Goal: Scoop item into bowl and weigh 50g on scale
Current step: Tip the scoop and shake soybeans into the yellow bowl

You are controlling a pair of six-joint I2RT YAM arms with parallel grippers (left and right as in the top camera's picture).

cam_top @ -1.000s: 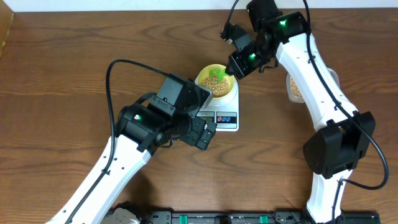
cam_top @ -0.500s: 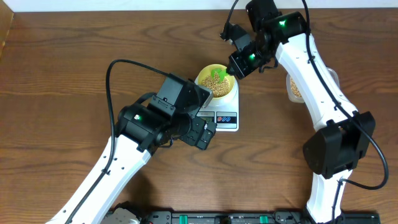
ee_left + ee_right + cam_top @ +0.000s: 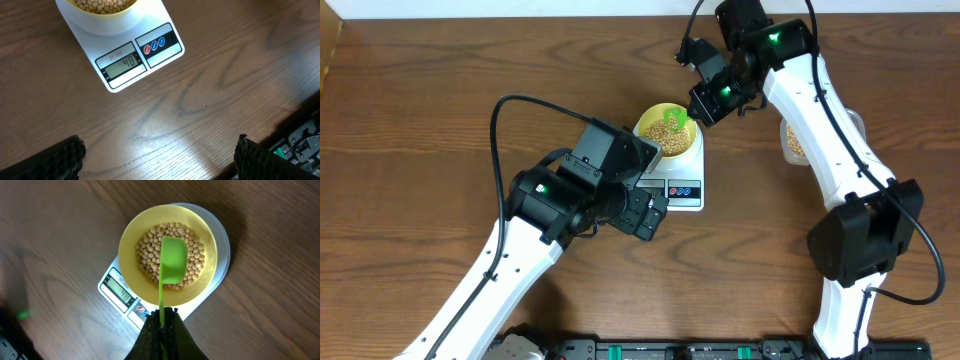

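Overhead first: the pale yellow bowl (image 3: 642, 125) is sitting on the round platform of the white kitchen scale (image 3: 685, 197), roughly mid-desk (image 3: 420, 120), and it's got a decent layer of soybeans (image 3: 663, 133) in it. A green plastic scoop (image 3: 678, 120) hangs over the right side of the bowl, with the right tool (image 3: 696, 110) reaching in from the far right. Off to the right there's a clear plastic tub (image 3: 790, 142) with more beans, half hidden behind the white arm.

Left wrist cam: nice close look at the front of the scale. The display (image 3: 123, 63) reads 48. There's tiny print just above the digits that looks like SF-400, though it's small enough that I wouldn't swear to it. Next to the display are little red and blue round buttons (image 3: 154, 45). The left tool (image 3: 159, 150) is released, its two black fingers (image 3: 65, 160) spread wide at the bottom corners, hanging over bare wood in front of the scale.

Right wrist cam: looking straight down into the bowl. The right tool is clenched tight on the thin scoop handle at the bottom edge of the frame. The scoop head sits over the middle of the beans, slightly right of centre. The scale readout shows at lower left but it's too blurry to read for sure
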